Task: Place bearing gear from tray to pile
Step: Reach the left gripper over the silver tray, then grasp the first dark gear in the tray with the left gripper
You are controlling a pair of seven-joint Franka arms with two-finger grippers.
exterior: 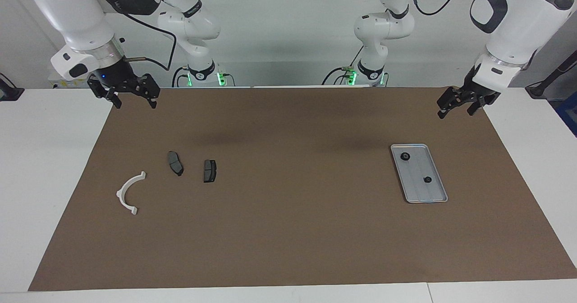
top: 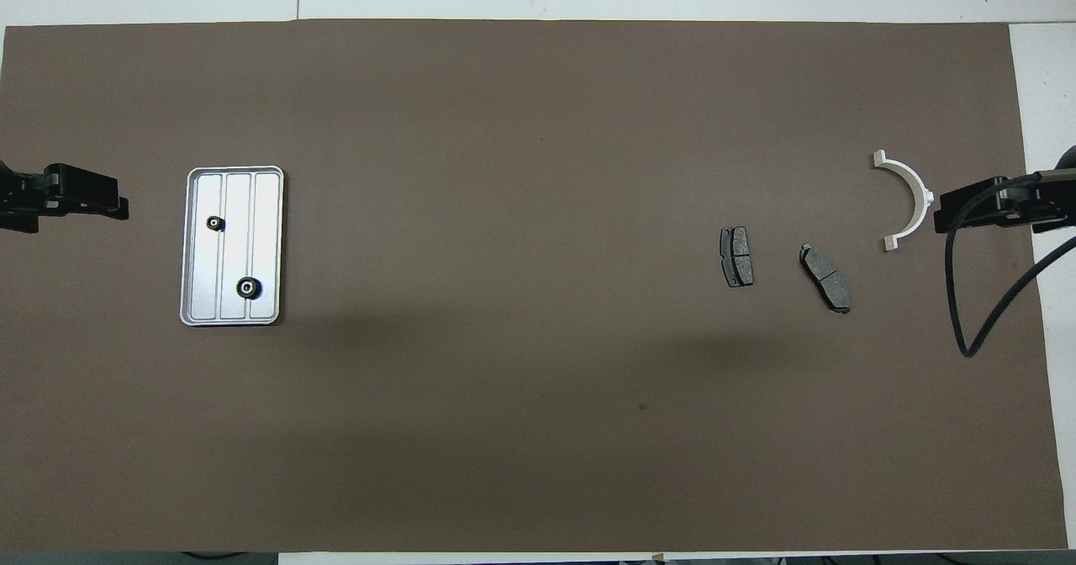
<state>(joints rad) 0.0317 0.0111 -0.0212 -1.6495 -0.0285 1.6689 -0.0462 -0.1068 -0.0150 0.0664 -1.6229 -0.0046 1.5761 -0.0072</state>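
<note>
Desk (exterior: pixel 40 158) with brown mat (exterior: pixel 293 231) at the outset of the transfer, nothing yet lifted. The tray (exterior: pixel 433 198) lies flat toward the left arm's end of the desk, and two small dark gears sit in it: the larger gear (exterior: pixel 405 156) near the tray's end closer to the robots, the smaller gear (exterior: pixel 427 179) farther along, the two well apart. Which one the task means cannot be told from here. The pile lies toward the right arm's end: a white half-ring bracket (exterior: pixel 128 192) near the mat's edge and two brake pads (exterior: pixel 175 162) (exterior: pixel 209 170) beside it, none touching.

The left pincer (exterior: pixel 461 106) hangs over the mat's corner by the robots, clear of the tray, jaws spread wide and empty. The right pincer (exterior: pixel 132 96) hangs over the mat's other robot-side corner, likewise spread and empty; that arm waits.

Each gear looks rigid, small and light for its size, probably metal and so hard and smooth. It lies flat, and the toothed rim should offer the surest hold, taken across its width from above. The ribbed tray floor and raised rim leave little room, and a glancing touch may slide the gear.
</note>
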